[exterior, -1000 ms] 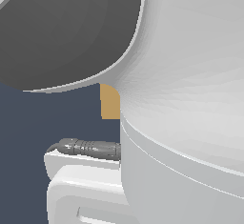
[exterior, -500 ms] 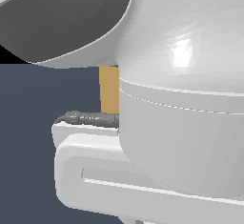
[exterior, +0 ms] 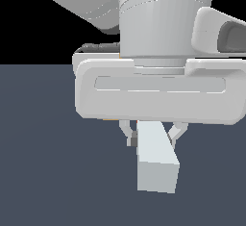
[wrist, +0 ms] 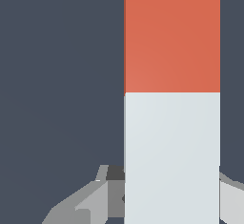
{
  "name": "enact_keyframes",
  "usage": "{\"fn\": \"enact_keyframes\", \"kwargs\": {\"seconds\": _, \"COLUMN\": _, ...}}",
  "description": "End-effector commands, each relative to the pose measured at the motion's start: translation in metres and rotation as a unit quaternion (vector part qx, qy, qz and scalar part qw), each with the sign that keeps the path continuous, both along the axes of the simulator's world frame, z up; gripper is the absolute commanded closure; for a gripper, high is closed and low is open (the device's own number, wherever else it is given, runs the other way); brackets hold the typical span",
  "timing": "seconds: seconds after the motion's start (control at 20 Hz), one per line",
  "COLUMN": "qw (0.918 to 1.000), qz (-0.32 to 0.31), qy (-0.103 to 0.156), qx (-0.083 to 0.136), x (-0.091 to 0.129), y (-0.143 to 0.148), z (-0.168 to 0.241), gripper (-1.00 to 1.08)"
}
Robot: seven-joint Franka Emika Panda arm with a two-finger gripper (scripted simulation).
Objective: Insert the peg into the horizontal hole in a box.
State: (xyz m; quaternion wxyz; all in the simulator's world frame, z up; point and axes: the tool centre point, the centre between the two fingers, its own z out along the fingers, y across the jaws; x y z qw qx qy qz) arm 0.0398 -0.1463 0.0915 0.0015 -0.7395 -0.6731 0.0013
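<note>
Since a second ago the arm's bulk has lifted clear of the exterior view's middle, so the tan box that showed as a sliver then is now almost hidden behind the white hand body, and the peg (exterior: 156,157) has come into sight. Beneath that hand body, the fingers (exterior: 130,134) flank the peg on both sides and appear closed on its white half, though the contact itself is partly hidden by the peg. From the fingers the white end juts toward the exterior camera over the dark grey worktop (exterior: 38,162). In the wrist view the peg (wrist: 171,99) runs straight away from the fingers (wrist: 90,199), white half nearest them and orange-red half beyond. Only thin slivers of the box show in the exterior view, and the hole shows in neither view.
</note>
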Motion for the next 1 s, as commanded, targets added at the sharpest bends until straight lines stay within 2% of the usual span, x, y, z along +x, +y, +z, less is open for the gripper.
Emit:
{"fn": "enact_keyframes", "kwargs": {"seconds": 0.0, "qw": 1.0000, "qz": 0.008, "qy": -0.002, "qx": 0.000, "x": 0.000, "y": 0.021, "z": 0.019, "gripper": 1.08}}
{"fn": "enact_keyframes", "kwargs": {"seconds": 0.25, "qw": 0.9998, "qz": 0.019, "qy": -0.002, "qx": -0.001, "x": -0.002, "y": 0.053, "z": 0.046, "gripper": 1.08}}
{"fn": "enact_keyframes", "kwargs": {"seconds": 0.45, "qw": 0.9997, "qz": 0.024, "qy": -0.002, "qx": -0.001, "x": -0.003, "y": 0.068, "z": 0.058, "gripper": 1.08}}
{"fn": "enact_keyframes", "kwargs": {"seconds": 0.95, "qw": 0.9997, "qz": 0.026, "qy": -0.002, "qx": 0.000, "x": -0.001, "y": 0.072, "z": 0.063, "gripper": 1.08}}
